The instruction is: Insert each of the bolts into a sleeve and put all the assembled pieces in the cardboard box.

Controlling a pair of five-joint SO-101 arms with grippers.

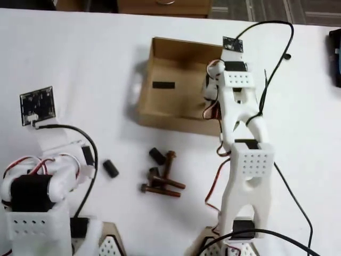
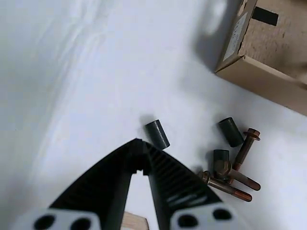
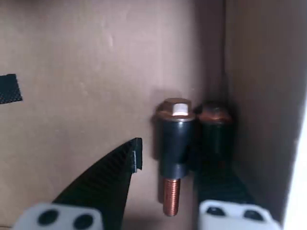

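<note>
My right gripper (image 3: 174, 164) is inside the cardboard box (image 1: 176, 85), open. A bolt in a black sleeve (image 3: 175, 143) lies on the box floor between its fingers, untouched by the near finger (image 3: 115, 175). A second sleeved bolt (image 3: 215, 134) lies beside it against the box wall. My left gripper (image 2: 140, 144) is shut and empty, just short of a lone black sleeve (image 2: 157, 134) on the table. Two more sleeves (image 2: 230, 132) (image 2: 220, 158) and three copper bolts (image 1: 168, 182) lie in a loose pile in front of the box.
A white table (image 1: 80, 53) carries everything. A small circuit board (image 1: 37, 105) lies at the left. A black cable (image 1: 277, 48) runs behind the right arm (image 1: 242, 154), which stretches over the box's near wall. A black label (image 1: 163, 85) lies on the box floor.
</note>
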